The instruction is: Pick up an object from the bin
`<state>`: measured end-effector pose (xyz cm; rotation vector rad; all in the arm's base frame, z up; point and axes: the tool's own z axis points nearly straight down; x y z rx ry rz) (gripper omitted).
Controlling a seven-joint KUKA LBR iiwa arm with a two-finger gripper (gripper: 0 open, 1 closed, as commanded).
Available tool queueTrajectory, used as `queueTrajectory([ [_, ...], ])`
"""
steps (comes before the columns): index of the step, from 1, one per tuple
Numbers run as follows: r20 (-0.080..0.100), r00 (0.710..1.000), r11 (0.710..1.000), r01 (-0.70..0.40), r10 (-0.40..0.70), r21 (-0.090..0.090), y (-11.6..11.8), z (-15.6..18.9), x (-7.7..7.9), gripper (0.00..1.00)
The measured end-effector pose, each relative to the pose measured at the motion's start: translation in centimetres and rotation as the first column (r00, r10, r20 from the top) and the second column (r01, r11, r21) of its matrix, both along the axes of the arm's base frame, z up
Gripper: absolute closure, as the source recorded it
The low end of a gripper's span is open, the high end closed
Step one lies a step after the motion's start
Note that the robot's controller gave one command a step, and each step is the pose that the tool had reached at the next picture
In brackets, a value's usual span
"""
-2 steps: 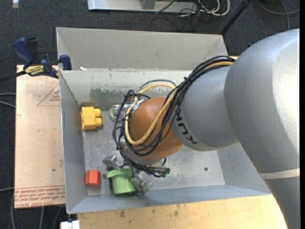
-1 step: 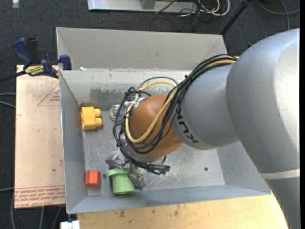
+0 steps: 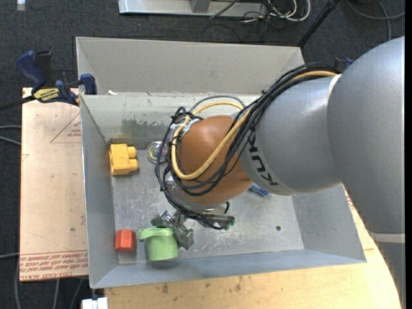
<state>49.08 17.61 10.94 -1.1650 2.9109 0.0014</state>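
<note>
Hand [image 3: 172, 227] low in bin [image 3: 283, 237], near-left, at green cup's [image 3: 159, 244] far edge; open or closed: can't tell. Red block [image 3: 125, 240] just left, yellow block [image 3: 121, 159] far-left.

Even overhead light, bin [image 3: 283, 224] floor well lit. Soft shadow under the arm [image 3: 309, 140] (darkest beneath the orange cover [image 3: 201, 141]), mild sheen on its grey shell. Front wall of bin dimmer.

The bin [image 3: 277, 234] is dull grey metal with a scuffed, scratched floor, while the yellow block [image 3: 122, 159], red block [image 3: 125, 240] and green cup [image 3: 161, 244] look like smooth matt plastic.
</note>
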Motion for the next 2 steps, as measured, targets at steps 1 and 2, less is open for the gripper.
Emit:
queueTrajectory([
  [1,-0.002,1.0,1.0,0.003,-0.003,-0.001,0.1,1.4,0.1,1.0],
  [2,0.002,1.0,1.0,0.005,-0.005,0.001,0.2,7.4,0.3,1.0],
])
